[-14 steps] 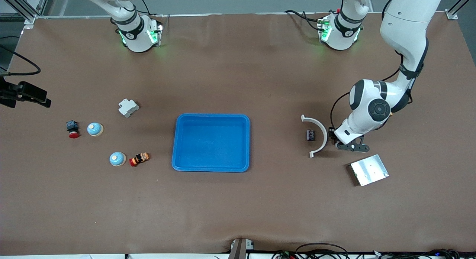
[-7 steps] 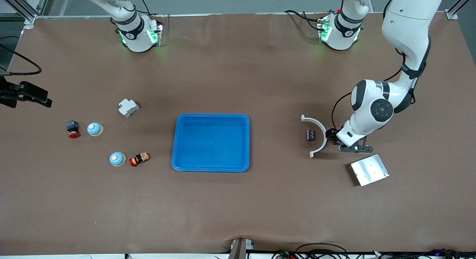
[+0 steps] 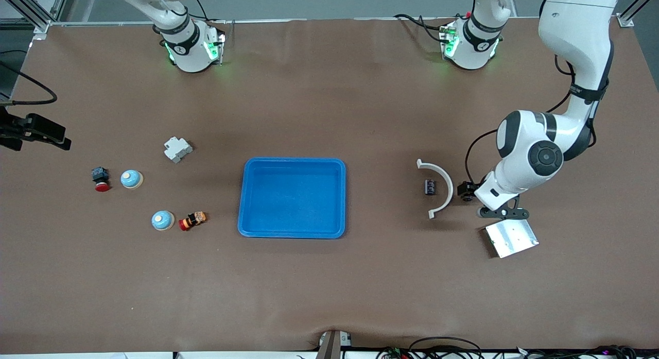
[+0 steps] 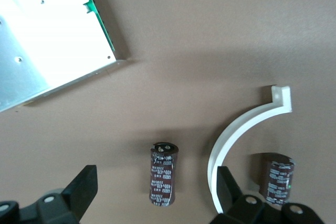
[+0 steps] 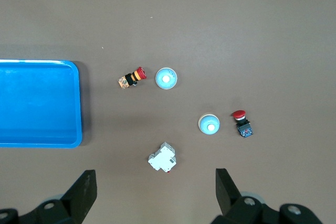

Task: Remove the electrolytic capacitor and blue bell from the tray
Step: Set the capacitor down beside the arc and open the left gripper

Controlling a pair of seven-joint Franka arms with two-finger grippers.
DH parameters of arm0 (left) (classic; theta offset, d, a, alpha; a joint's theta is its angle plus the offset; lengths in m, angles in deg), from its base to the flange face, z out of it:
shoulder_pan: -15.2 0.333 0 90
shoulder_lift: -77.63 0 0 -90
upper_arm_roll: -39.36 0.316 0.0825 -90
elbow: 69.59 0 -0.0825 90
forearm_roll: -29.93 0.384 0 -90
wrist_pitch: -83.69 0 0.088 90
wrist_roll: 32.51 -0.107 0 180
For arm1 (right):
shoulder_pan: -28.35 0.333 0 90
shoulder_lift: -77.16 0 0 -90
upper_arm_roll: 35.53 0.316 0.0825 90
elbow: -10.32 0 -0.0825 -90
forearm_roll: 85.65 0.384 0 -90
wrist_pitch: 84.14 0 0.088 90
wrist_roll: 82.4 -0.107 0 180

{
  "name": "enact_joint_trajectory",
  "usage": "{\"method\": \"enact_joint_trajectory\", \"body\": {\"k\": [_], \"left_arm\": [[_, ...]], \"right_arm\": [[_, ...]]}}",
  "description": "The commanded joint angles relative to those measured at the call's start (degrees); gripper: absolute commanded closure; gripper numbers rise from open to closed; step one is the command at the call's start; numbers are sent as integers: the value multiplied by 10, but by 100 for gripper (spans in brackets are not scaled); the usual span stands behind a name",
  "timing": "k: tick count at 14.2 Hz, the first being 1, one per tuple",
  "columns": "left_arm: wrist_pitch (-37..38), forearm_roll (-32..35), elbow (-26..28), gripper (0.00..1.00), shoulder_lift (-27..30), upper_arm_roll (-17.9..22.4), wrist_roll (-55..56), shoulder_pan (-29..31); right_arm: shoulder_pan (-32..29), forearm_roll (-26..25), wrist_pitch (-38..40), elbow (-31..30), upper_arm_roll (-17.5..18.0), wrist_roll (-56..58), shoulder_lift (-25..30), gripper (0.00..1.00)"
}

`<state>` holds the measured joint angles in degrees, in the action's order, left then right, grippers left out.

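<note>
Where legible, the capacitor (image 4: 163, 174) reads "400"

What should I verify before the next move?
1. Tray empty: ok, nothing in it.
2. Capacitor out of the tray: ok, it lies on the table beside the white arc.
3. Left gripper free: ok, open, fingers on either side of that capacitor without touching it.
4. Blue bell and second blue bell out of the tray: ok, both on the table toward the right arm's end.
5. Right gripper: ok, open and empty, waiting high over the bells.
</note>
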<state>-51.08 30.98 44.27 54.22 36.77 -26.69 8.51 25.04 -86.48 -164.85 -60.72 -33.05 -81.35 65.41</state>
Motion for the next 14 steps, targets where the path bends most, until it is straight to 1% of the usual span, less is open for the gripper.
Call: {"method": "enact_joint_trajectory", "body": {"k": [1,5,6,8,11,13,14], "left_arm": [[21,-10,-5,0,13,-1,4,-3],[21,-10,-7,0,36,-16,43,-3],[22,-10,-15,0,42,-19,58,-2],[54,-10,-32,0,60,-19,57,-3],[127,-6,-92,0,62,-19,52,3],[156,-6,-139,0,70,-19,57,3],[167,-8,-151,0,72,-19,59,3]], "right_arm": [[1,0,5,-2,-3,3,10,0],[1,-2,2,-2,-1,4,9,0],[1,-1,4,-2,-1,4,9,0],[1,-2,4,-2,-1,4,9,0],[1,-1,1,-2,-2,4,9,0],[0,-2,3,-2,-3,4,10,0],[-2,-1,3,-2,-5,4,10,0]]}}
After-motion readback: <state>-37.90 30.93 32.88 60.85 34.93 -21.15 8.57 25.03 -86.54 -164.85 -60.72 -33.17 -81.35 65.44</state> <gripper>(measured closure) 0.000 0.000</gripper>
